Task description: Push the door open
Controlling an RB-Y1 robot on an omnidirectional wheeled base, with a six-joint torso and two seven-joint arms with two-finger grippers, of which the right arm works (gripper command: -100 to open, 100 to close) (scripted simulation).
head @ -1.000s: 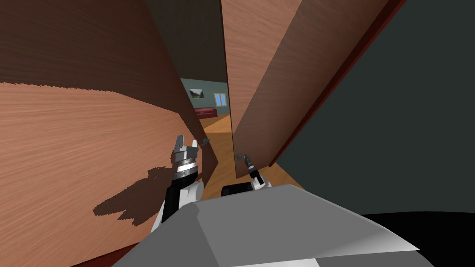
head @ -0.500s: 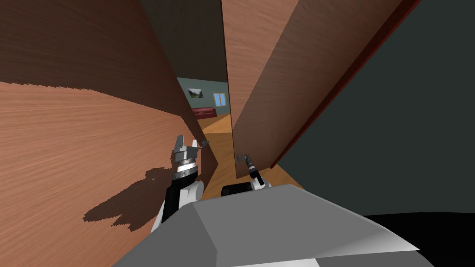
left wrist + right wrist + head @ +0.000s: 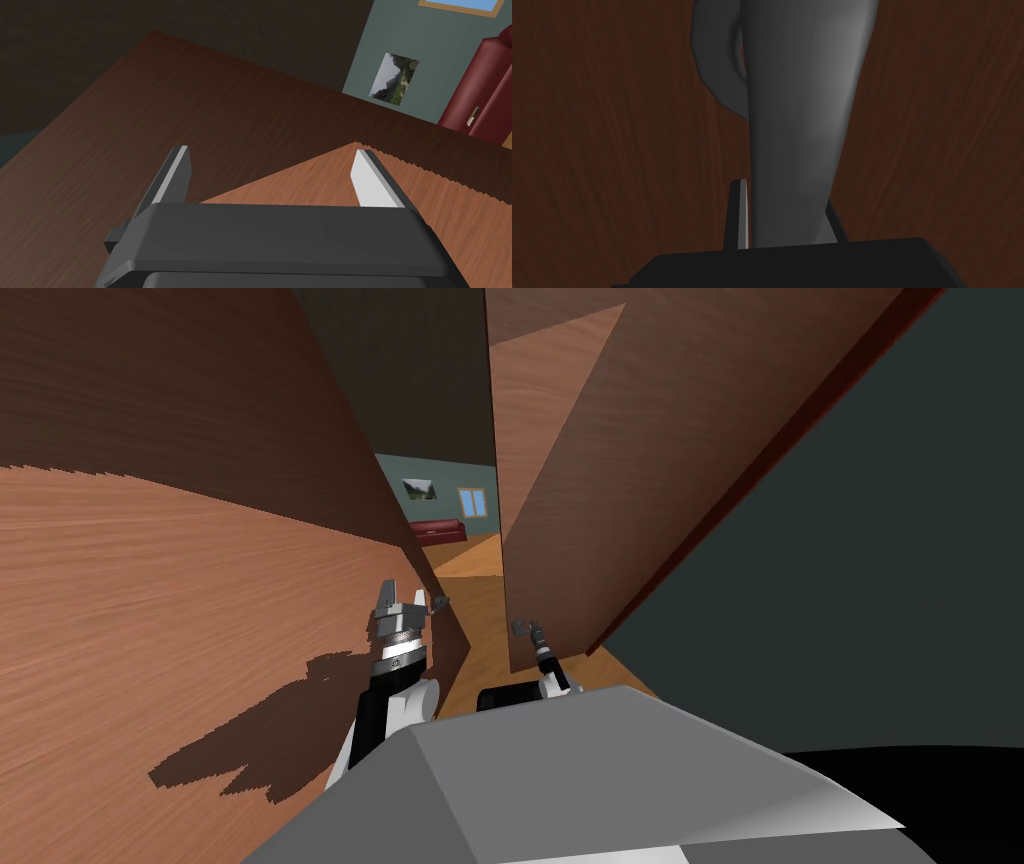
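The brown wooden door [image 3: 600, 488] stands ajar ahead of me, right of a narrow gap. Its grey lever handle [image 3: 518, 628] sits near the door's free edge. My right gripper [image 3: 527, 631] is shut on that handle [image 3: 797, 125], both fingers pressing its sides against the dark wood [image 3: 612, 125]. A second brown door leaf [image 3: 200, 618] runs along my left, with its own small handle [image 3: 440, 603] at its edge. My left gripper [image 3: 402, 592] is open beside this leaf [image 3: 200, 115], its fingers [image 3: 176, 165] holding nothing.
Through the gap lies a room with a wooden floor [image 3: 480, 608], a dark red sofa [image 3: 440, 529], a picture [image 3: 420, 489] and a window [image 3: 476, 501]. A dark grey wall [image 3: 850, 588] closes the right side. A black area [image 3: 950, 808] shows at the bottom right.
The right door has swung a little further away, its edges shifting right and the gap widening slightly. My arm's shadow on the left leaf has slid left. Both grippers stay put.
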